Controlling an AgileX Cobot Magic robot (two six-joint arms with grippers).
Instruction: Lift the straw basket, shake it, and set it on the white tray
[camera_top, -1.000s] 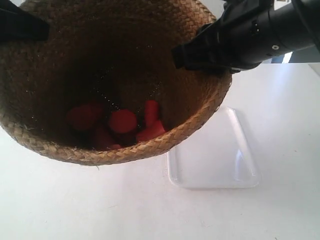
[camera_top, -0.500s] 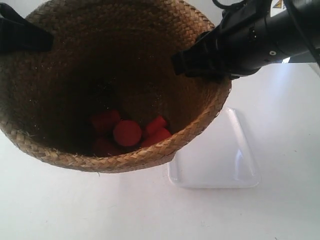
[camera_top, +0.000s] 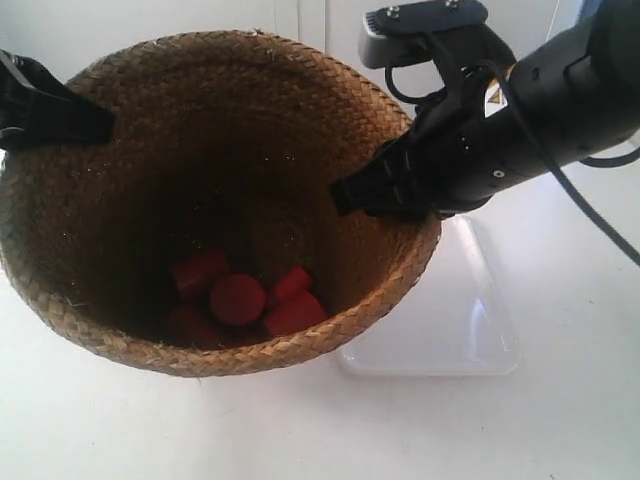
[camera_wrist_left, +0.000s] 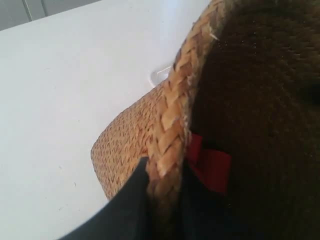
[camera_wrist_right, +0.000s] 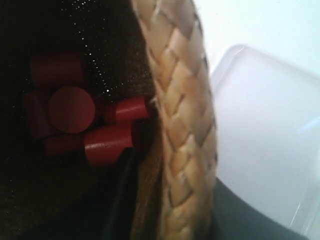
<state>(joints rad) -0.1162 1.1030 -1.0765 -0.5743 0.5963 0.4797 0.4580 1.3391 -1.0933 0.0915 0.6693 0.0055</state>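
Gripping the straw basket (camera_top: 230, 355) by its braided rim, the left gripper (camera_wrist_left: 165, 175) and right gripper (camera_wrist_right: 172, 210) pinch opposite sides; white tray (camera_top: 470, 320) lies just beside the right gripper (red pegs (camera_top: 237, 298) inside the basket).

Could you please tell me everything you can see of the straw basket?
The straw basket is large, brown and braided, with a round flared rim narrowing to a smaller base and no handles. Its mouth faces up; several red cylindrical pieces lie in its bottom. The left gripper and right gripper clamp its rim on opposite sides. It overlaps one side of the white tray in the exterior view; whether its base touches anything is unclear.
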